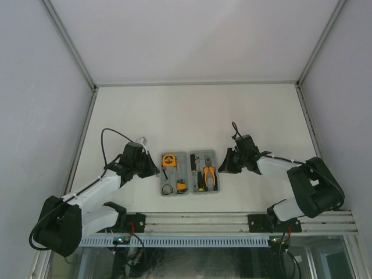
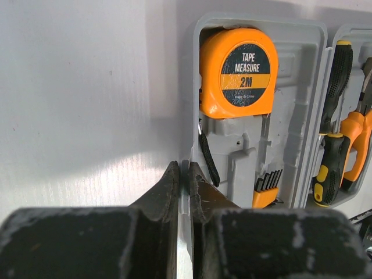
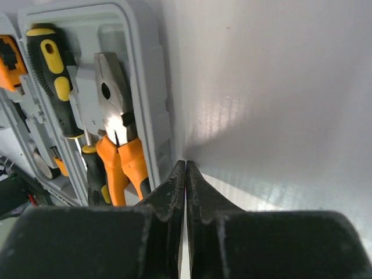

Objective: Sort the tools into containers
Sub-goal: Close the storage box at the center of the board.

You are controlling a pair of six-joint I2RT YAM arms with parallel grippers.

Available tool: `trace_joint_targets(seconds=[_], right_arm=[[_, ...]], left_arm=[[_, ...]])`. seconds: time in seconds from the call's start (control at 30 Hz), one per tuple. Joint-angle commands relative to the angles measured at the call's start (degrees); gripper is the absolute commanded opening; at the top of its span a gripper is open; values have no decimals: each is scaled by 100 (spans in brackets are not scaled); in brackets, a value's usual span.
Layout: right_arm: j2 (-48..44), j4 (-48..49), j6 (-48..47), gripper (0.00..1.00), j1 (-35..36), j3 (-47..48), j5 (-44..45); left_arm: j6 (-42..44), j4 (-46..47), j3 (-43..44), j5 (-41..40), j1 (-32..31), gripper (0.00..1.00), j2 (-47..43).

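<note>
Your left pincer [image 2: 183,171] is sitting almost pressed together, and as far as I can tell it's pinching the thin left rim of the grey case [image 2: 302,40]. Your right pincer [image 3: 185,165] is pressed fully together on nothing, with its tips hanging just off the case's right edge over the bare table [image 1: 192,110].

The case is lying open and flat between your two arms, near the front edge. The tools are all sitting in their slots. The orange tape measure [image 2: 238,72] is filling the far end of the left half. The hex keys [image 2: 267,189] are sitting nearer you, and the ring [image 1: 167,190] is lying in the near left corner. The right half is holding both screwdrivers [image 3: 49,70] right beside the pliers [image 3: 116,133], whose jaws are pointing away from you.
</note>
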Motion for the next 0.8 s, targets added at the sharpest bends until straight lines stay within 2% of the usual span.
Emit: trace_joint_targets(seconds=[0.0,0.23,0.57,0.77], right_arm=[[107,656,242,0,116,20,-352],[-1,1182,229,0,129,17,-909],[-1010,1139,96,0,181,18,-991],[-1210,1224,129,0,250,18,-1054]], left_arm=[[175,63,321,119,-10,0,-60],[174,81,497,137,-217,0,-48],[73,171,752,112,-496,0,112],[52,213,776,131,-492,0,170]])
